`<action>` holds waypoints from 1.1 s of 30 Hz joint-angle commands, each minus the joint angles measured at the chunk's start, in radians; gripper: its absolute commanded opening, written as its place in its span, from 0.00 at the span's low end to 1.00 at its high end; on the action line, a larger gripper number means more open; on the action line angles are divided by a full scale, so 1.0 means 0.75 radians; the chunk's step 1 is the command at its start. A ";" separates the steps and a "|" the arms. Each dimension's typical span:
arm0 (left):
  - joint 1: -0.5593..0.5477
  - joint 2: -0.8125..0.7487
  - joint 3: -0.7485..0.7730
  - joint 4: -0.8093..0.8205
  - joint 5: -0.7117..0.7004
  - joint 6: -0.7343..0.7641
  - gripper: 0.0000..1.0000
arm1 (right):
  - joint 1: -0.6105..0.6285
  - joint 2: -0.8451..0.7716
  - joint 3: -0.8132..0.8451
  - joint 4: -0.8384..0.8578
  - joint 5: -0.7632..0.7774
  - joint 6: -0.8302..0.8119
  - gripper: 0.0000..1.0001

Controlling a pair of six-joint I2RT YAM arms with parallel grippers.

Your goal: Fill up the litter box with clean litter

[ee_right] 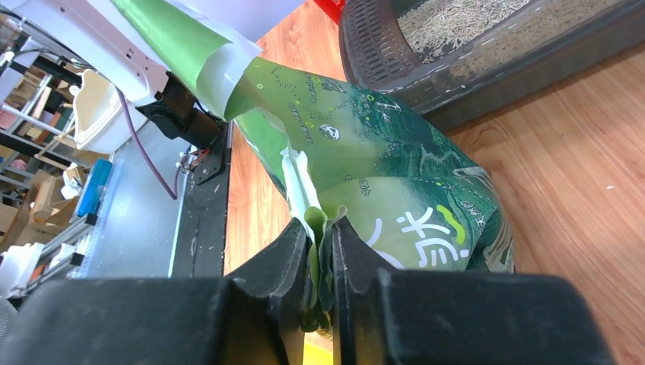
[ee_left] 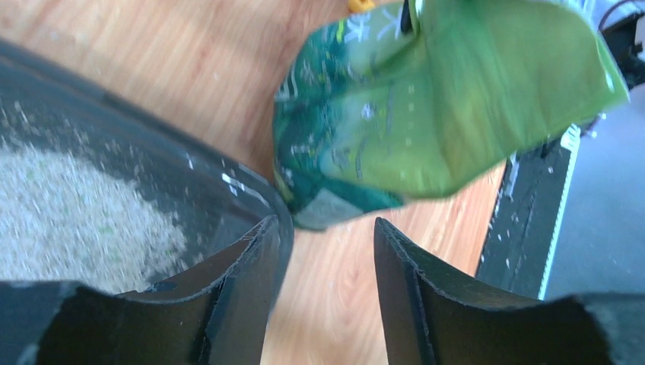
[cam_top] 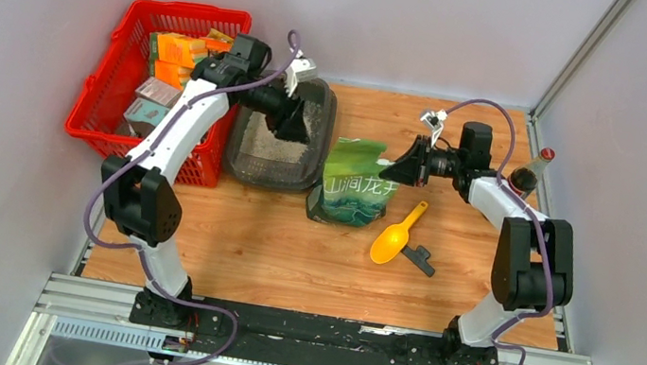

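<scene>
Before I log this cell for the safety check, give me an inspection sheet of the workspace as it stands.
Surface: wooden table, no heap of spilled litter.
Job's things: litter box partly filled with clean litter.
Clutter: green bag standing beside box; yellow scoop and black piece lying near it; red basket left; bottle right.
Grippers: left gripper open above box rim; right gripper shut on bag's top fold.
Cables: purple cables loop along both arms.
Surroundings: grey walls, shelves and boxes beyond.

1. Showed smooth, grained wood on the desk (cam_top: 273, 242).
2. Looked like dark plastic, dusted pale, on the litter box (cam_top: 275, 176).
3. Read as rough, dry granules in the clean litter (cam_top: 272, 145).
4. Shone as glossy, crinkled film on the bag (cam_top: 353, 182).
5. Appeared as smooth plastic on the scoop (cam_top: 391, 242) and as plastic mesh on the basket (cam_top: 100, 113).
</scene>
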 commanded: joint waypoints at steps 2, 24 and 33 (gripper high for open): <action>0.041 -0.142 -0.082 -0.296 0.005 0.244 0.60 | 0.000 -0.010 0.019 0.058 -0.010 0.105 0.13; -0.182 -0.257 -0.445 0.658 0.040 -0.515 0.73 | 0.004 0.107 -0.151 0.855 0.118 1.011 0.26; -0.240 -0.165 -0.459 0.730 -0.089 -0.668 0.60 | 0.000 0.228 -0.194 1.570 0.174 1.582 0.29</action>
